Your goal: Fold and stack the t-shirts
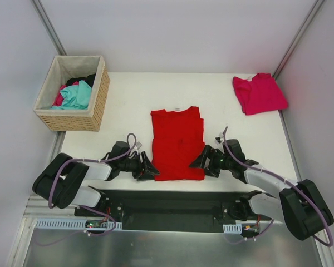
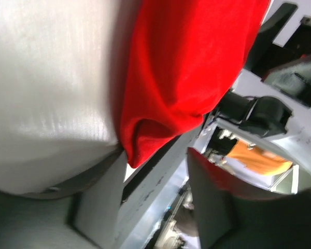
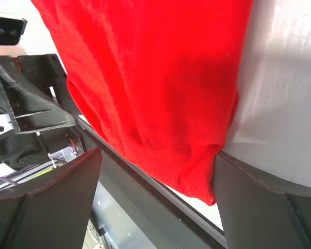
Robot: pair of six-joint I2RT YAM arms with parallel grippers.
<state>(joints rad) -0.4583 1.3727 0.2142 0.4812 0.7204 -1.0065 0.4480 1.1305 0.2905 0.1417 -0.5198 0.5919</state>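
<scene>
My left gripper point(image 1: 150, 167): It sits low and left of the middle in the top view, at the lower left corner of the red t-shirt point(image 1: 178, 143).
My left fingers: In my left wrist view the 2 fingers point(image 2: 93, 207) stand apart with a gap between them. A bunched red corner point(image 2: 140, 145) pokes down into the gap, right by the finger at the lower left. I am not pinching it.
My right gripper point(image 1: 196, 161): It sits low and right of the middle in the top view, at the shirt's lower right corner.
My right fingers: In my right wrist view the 2 fingers point(image 3: 52, 197) stand wide apart. The red cloth point(image 3: 155, 78) hangs between them, its corner just beside the finger at the lower right.
Red t-shirt: It lies flat in the middle of the white table point(image 1: 128, 105), neck toward the top.
Pink t-shirt point(image 1: 259, 93): It lies folded at the upper right of the table, well apart from the red one.
Basket point(image 1: 72, 119): It stands at the upper left, with teal cloth point(image 1: 78, 95) and other clothes inside.
</scene>
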